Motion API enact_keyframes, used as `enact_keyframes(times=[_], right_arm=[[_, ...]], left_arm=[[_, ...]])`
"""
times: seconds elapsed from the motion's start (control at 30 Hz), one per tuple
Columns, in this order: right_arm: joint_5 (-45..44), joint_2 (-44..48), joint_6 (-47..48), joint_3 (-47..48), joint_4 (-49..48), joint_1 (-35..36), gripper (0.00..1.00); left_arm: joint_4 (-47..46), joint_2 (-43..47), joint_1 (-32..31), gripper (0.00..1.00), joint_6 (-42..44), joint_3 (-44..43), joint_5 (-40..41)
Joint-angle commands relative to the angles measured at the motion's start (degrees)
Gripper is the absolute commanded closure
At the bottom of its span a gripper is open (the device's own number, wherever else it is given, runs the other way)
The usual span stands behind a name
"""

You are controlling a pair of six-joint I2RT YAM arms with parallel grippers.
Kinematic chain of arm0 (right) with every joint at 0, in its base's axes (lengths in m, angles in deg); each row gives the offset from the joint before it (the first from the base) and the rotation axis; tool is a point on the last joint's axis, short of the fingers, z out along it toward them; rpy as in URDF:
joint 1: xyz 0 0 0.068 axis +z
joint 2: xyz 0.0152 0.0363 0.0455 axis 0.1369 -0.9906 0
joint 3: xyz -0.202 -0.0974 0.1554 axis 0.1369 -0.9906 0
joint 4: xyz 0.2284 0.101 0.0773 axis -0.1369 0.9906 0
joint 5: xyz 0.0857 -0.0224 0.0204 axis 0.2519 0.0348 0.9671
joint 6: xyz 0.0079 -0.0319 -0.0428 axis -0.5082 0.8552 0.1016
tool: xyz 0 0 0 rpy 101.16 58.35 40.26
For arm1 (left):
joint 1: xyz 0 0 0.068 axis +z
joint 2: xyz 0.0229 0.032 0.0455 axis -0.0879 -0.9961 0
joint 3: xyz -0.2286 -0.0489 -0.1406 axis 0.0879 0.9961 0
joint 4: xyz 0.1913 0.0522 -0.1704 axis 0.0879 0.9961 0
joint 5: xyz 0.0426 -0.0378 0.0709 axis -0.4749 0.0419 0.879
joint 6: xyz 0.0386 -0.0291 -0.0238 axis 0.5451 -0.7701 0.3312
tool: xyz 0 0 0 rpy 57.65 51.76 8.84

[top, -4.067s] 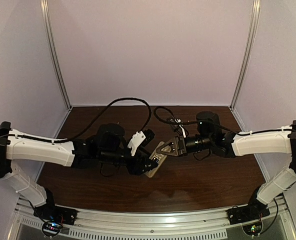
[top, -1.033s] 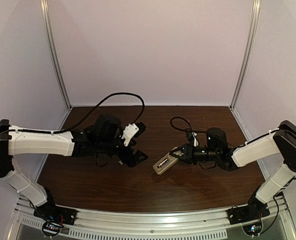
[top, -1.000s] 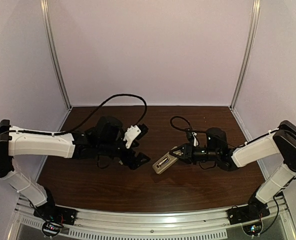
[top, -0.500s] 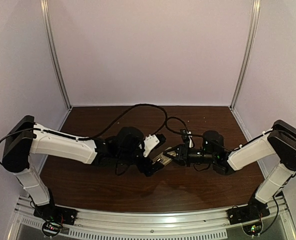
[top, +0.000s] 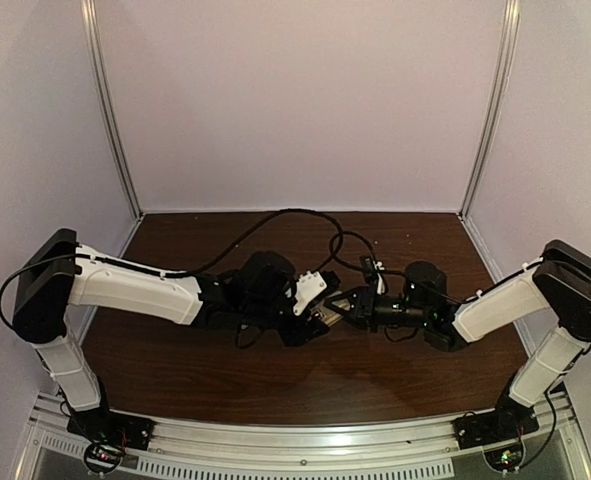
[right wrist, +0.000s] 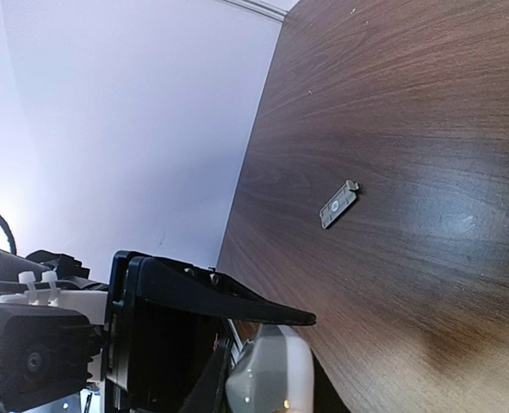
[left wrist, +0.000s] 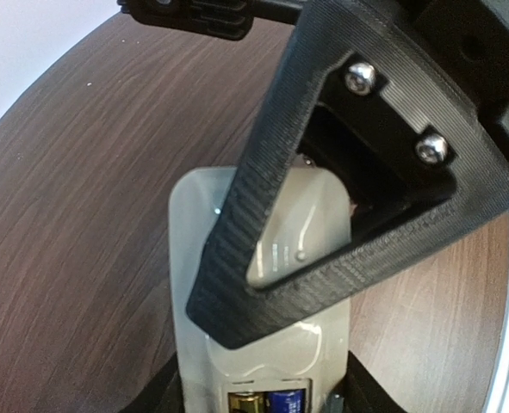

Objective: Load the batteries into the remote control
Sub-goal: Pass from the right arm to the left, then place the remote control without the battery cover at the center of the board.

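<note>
Now that my left gripper (top: 313,322) has come to the remote control (left wrist: 191,258) my right gripper (top: 347,308) pinches, both batteries (left wrist: 284,402) look in, though I cannot tell if left squeezes.

The remote control (left wrist: 194,258) lies with its white back up above the dark wooden table (left wrist: 82,215), and at its near end an open compartment holds the batteries (left wrist: 267,403) side by side, one yellowish and dark, one blue. A black ribbed triangular finger (left wrist: 237,249), fixed with two shiny screws (left wrist: 360,77), reaches in from the upper right and lies slanted across the remote's middle. The left gripper (left wrist: 261,394) shows only its two dark fingers (left wrist: 164,392), one close against each long edge of the remote.
</note>
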Motion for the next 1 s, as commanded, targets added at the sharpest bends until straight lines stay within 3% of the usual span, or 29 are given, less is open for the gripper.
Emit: enact_keyframes(times=[0.0,0.07,0.2,0.37,0.6,0.73,0.97], right_arm=[[1.9,-0.3,-0.1,0.5,-0.6,0.4,0.74],[1.6,0.8,0.6,0.3,1.6,-0.5,0.48],[2.1,4.6,1.9,-2.0,3.5,-4.6,0.2],[0.6,13.2,10.5,-2.6,18.0,-9.8,0.12],[-11.9,27.8,26.6,1.0,44.0,-12.5,0.01],[-16.7,34.3,31.5,1.9,50.3,-12.8,0.0],[-26.3,42.9,30.1,2.6,56.9,-13.2,0.0]], left_arm=[[1.7,-0.7,0.1,0.66,1.9,-0.7,-0.7],[1.8,0.1,0.0,0.68,1.9,0.2,-0.9],[5.0,1.5,0.0,0.7,2.1,2.1,-0.8],[8.9,1.8,0.0,0.69,2.4,4.0,-0.8],[17.0,-0.9,0.0,0.67,3.6,2.1,1.3],[22.3,-4.1,0.1,0.66,5.5,-0.8,2.0],[28.2,-8.6,0.0,0.65,6.8,-4.8,2.0]])
